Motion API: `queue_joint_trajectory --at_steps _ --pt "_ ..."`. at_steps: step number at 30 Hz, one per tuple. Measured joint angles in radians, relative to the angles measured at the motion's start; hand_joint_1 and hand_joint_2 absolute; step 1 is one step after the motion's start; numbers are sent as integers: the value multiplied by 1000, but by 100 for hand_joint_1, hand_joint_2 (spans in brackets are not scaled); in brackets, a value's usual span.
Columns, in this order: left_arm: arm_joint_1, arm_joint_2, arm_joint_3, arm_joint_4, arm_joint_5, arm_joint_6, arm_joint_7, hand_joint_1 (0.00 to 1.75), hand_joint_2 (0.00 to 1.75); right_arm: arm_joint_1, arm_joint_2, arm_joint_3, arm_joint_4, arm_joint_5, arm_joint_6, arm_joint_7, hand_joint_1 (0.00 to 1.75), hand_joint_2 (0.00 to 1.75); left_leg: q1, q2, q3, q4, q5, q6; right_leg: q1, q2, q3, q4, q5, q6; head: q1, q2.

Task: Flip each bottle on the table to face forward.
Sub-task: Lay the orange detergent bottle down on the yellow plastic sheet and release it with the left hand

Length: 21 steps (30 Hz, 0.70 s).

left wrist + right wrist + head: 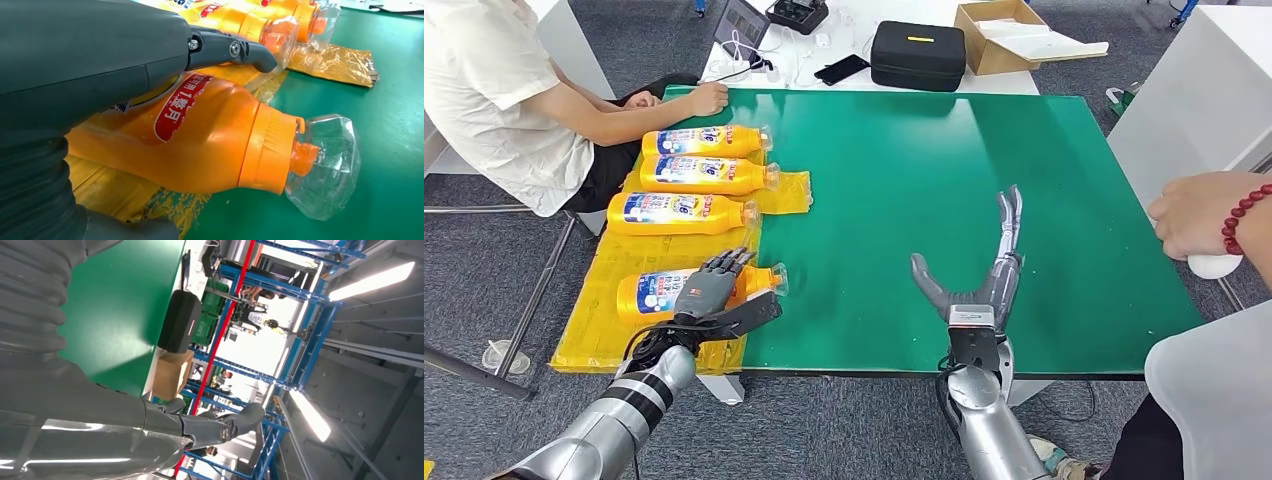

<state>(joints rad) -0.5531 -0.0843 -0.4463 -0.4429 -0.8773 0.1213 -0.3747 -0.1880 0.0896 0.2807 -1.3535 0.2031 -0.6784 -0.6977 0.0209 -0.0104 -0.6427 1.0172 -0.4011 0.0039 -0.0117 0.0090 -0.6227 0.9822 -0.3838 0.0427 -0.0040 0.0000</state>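
Four orange bottles with clear caps lie on their sides on a yellow sheet (614, 345) at the left of the green table (904, 170). My left hand (709, 290) is open over the nearest bottle (649, 293), with fingers over its far side and the thumb along its near side. Close up, the left hand (90, 55) covers the label of this bottle (210, 140), whose clear cap (325, 165) juts over the green surface. Beyond it lie the other three bottles (679, 213), (704, 174), (699, 141). My right hand (986, 275) is raised open above the green table, holding nothing; the right hand (90, 410) shows outstretched fingers.
A seated person (504, 90) leans an arm on the table's far left corner. Another person's hand (1199, 215) with a red bead bracelet is at the right edge on a white object (1214, 266). A black case (917, 55), cardboard box (1004, 35) and phone (842, 69) sit behind.
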Motion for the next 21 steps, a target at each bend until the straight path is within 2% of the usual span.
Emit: queue_joint_trajectory --at_steps 10,17,21 --pt "1 1 1 -1 18 -41 -39 0 175 0 -8 1 10 -18 15 0 0 175 0 -2 4 0 1 0 0 -2 5 0 0 0 0 0" --pt "45 -20 12 -44 96 47 -119 0 175 1 -12 0 10 -18 10 0 0 175 0 -3 3 0 1 0 0 -3 4 0 0 0 0 0" --pt "82 -39 23 -96 163 56 -164 0 175 6 -15 0 10 -15 7 0 0 175 0 -3 2 0 1 0 0 -3 2 0 0 0 0 0"
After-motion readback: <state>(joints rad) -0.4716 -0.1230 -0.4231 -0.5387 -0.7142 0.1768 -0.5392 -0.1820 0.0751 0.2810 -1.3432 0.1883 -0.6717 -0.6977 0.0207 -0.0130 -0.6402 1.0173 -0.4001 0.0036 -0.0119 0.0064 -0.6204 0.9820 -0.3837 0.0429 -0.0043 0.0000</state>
